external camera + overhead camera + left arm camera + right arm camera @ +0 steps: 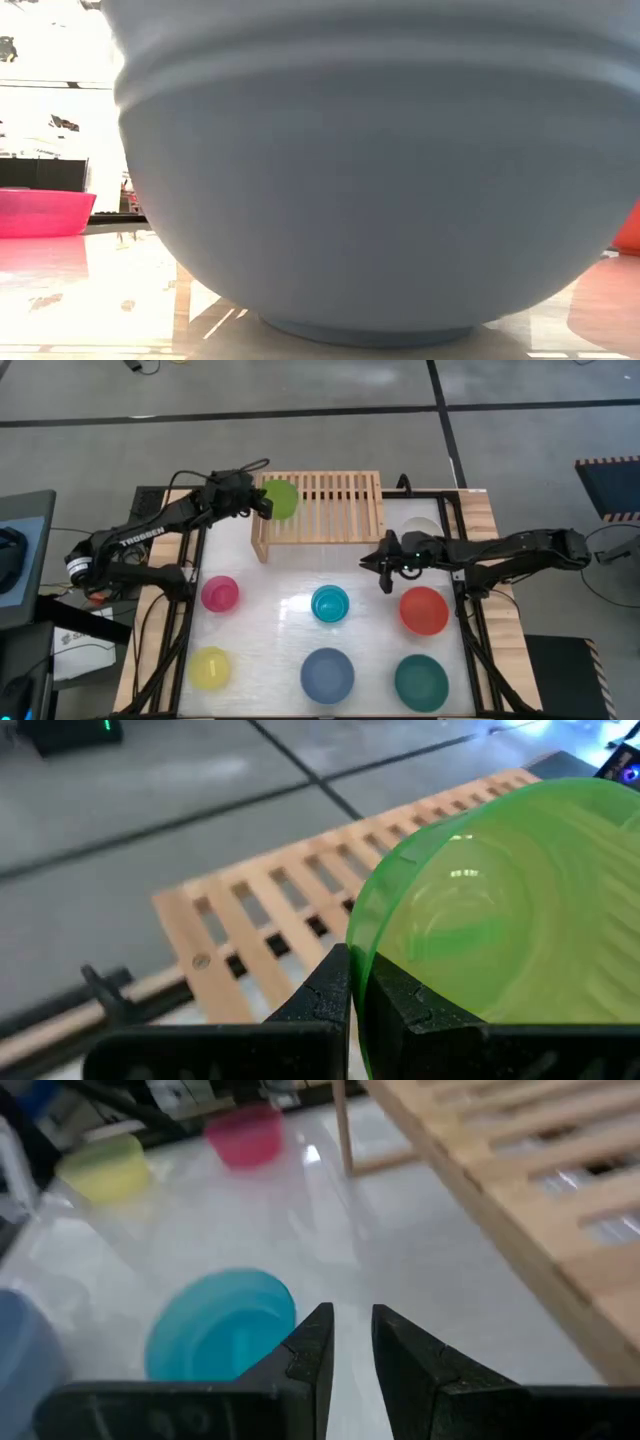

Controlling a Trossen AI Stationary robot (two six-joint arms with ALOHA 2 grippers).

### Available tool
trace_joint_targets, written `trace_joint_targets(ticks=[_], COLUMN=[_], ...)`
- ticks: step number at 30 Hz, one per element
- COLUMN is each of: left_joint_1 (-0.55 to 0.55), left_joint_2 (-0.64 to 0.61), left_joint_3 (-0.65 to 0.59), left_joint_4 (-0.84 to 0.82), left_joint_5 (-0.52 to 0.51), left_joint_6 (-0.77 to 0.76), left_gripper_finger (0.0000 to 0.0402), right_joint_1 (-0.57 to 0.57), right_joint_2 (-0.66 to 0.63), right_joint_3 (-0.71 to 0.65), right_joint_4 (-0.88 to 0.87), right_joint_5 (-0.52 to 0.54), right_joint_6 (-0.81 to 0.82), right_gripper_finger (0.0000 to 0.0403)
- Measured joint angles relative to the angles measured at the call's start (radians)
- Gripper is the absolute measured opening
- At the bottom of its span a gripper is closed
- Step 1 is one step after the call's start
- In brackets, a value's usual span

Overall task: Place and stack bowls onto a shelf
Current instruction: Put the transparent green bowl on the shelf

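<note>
My left gripper (262, 503) is shut on the small lime green bowl (281, 499) over the left end of the light-wood shelf (330, 505), which stands at the table's far side. My right gripper (384, 573) hovers in front of the shelf's right end; its fingers (350, 1325) stand a little apart with nothing between them. The cyan bowl (220, 1325) rests on its base on the table just ahead of it. A cream white bowl (420, 527) sits right of the shelf, partly behind the right arm. My left gripper pinches the lime green bowl's rim (362, 935) on the side nearest the arm, one finger (325, 995) outside the wall and one inside. The fingers come from the table's left, slanting down. The bowl is held over the shelf's slats (260, 920); whether it touches them I cannot tell.
On the table stand the pink bowl (220, 593), yellow bowl (210, 667), cyan bowl (330, 603), red bowl (424, 610), slate blue bowl (327, 674) and dark green bowl (420, 682). The slate blue bowl (370, 170) fills the low view.
</note>
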Motion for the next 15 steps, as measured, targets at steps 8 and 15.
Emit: trace_joint_targets(ticks=[8, 15], left_joint_1=[0.167, 0.182], left_joint_2=[0.003, 0.005], left_joint_3=[0.108, 0.166], left_joint_4=[-0.233, -0.298], left_joint_5=[0.189, 0.247], left_joint_6=[-0.013, 0.000], left_gripper_finger=[0.0003, 0.0061], right_joint_1=[0.008, -0.011], right_joint_2=[-0.078, -0.079], right_joint_3=[0.000, 0.000], right_joint_4=[-0.002, -0.006], right_joint_5=[-0.002, -0.002], right_joint_6=[0.009, 0.047], right_gripper_finger=[0.0143, 0.0201])
